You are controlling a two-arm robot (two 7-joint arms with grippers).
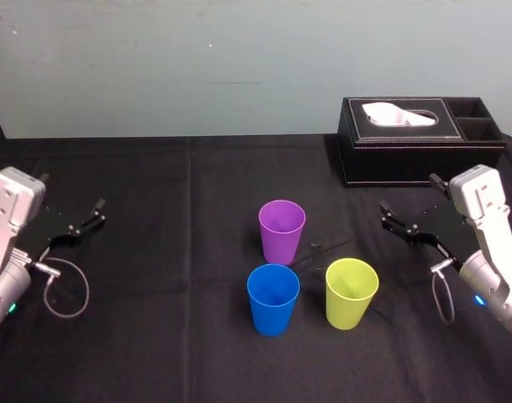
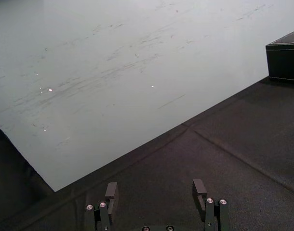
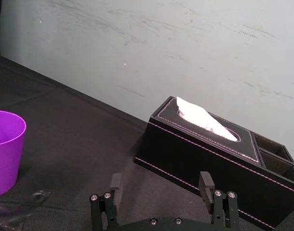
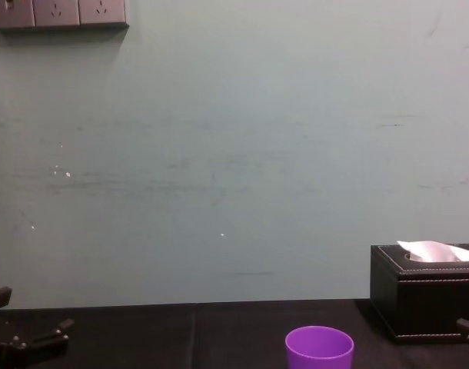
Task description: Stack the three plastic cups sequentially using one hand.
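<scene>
Three cups stand upright and apart on the black tablecloth: the purple cup farthest back, the blue cup in front of it, the yellow-green cup to the blue one's right. My right gripper hovers open and empty to the right of the cups, a hand's width from the yellow-green one. Far off at the left side of the table, my left gripper is parked, open with nothing between its fingers.
A black leather tissue box with a white tissue sits at the back right, behind the right gripper. A pale wall rises behind the table. Black cloth stretches bare between the left gripper and the cups.
</scene>
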